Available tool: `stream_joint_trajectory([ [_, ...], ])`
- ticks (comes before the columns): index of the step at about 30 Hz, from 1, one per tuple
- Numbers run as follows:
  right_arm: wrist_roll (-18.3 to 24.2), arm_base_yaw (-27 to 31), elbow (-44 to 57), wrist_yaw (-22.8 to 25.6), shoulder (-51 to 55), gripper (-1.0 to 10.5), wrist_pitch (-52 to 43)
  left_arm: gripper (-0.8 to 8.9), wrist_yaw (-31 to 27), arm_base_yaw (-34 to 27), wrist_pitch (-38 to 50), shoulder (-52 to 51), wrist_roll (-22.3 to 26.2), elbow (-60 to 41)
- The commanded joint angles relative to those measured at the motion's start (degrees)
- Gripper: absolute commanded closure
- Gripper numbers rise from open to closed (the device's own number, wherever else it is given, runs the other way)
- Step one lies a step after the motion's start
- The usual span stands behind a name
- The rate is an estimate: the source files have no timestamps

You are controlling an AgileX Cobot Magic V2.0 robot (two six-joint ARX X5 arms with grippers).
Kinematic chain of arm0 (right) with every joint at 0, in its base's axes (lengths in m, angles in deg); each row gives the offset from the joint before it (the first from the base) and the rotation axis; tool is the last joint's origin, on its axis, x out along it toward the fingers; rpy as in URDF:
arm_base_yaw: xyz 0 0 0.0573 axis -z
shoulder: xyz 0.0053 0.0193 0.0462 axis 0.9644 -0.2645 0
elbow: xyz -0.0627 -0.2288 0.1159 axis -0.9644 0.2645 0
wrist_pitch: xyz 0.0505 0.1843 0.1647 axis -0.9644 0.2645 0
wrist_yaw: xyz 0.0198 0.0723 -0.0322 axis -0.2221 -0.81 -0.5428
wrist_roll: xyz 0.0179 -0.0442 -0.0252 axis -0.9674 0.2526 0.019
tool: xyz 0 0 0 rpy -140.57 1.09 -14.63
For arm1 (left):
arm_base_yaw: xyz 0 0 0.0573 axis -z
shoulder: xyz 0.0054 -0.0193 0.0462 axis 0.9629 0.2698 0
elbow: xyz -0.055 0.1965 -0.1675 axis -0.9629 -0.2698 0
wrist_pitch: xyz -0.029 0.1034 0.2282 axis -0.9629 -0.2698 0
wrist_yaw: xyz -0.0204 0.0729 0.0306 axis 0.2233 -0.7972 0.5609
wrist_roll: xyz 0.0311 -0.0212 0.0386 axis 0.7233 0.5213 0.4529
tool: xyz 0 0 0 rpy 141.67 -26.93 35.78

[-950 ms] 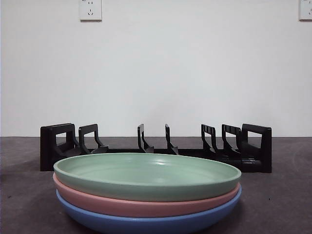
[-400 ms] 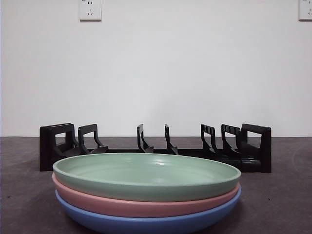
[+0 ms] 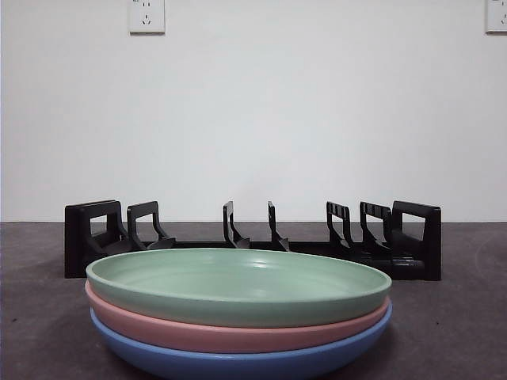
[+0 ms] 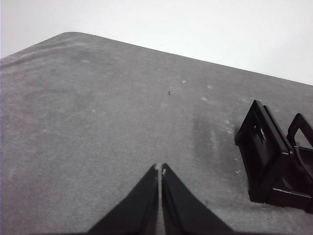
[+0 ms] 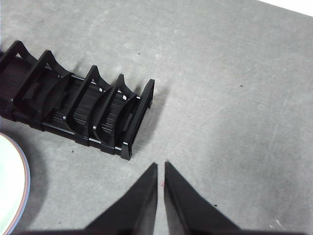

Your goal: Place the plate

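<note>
Three plates are stacked close to the front camera: a green plate (image 3: 238, 285) on top, a pink plate (image 3: 230, 334) under it and a blue plate (image 3: 238, 362) at the bottom. Behind the stack lies a black slotted plate rack (image 3: 253, 237), with no plate in it. The left gripper (image 4: 159, 169) is shut and holds nothing, hovering over bare table beside one end of the rack (image 4: 274, 159). The right gripper (image 5: 161, 166) is shut and holds nothing, above the table by the rack's other end (image 5: 78, 110). An edge of the plate stack (image 5: 11, 188) shows in the right wrist view.
The grey table (image 3: 459, 317) runs back to a white wall with a socket (image 3: 146, 16) high on it. Neither arm shows in the front view.
</note>
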Motion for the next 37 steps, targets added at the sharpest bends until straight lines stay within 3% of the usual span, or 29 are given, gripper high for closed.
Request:
stream_joint_trajectory([
  [1, 2.3, -0.1, -0.6, 0.5, -0.3, 9.3, -0.6, 8.06, 0.1, 0.0, -0.5, -0.1, -0.2, -1.0],
  [5, 0.7, 0.8, 6.3, -2.9, 5.2, 9.3, -11.7, 8.06, 0.1, 0.0, -0.5, -0.1, -0.2, -1.0],
  [10, -3.8, 1.2, 31.5, -0.9, 23.0, 9.3, -35.8, 8.06, 0.1, 0.0, -0.5, -0.1, -0.2, -1.0],
  [14, -8.3, 1.8, 48.3, 2.6, 36.8, 9.3, -41.3, 8.06, 0.1, 0.0, -0.5, -0.1, -0.2, -1.0],
  [19, -10.9, 2.8, 60.7, 6.6, 49.3, 9.3, -44.9, 8.06, 0.1, 0.0, -0.5, -0.1, -0.2, -1.0],
  [22, -11.1, 3.7, 64.0, 7.8, 54.3, 9.3, -45.2, 8.06, 0.1, 0.0, -0.5, -0.1, -0.2, -1.0],
  [27, -11.1, 3.9, 64.0, 11.5, 53.9, 9.3, -46.9, 8.06, 0.1, 0.0, -0.5, -0.1, -0.2, -1.0],
  [37, -11.3, 3.9, 64.0, 11.5, 53.9, 9.3, -47.6, 8.06, 0.1, 0.0, -0.5, -0.1, -0.2, -1.0],
])
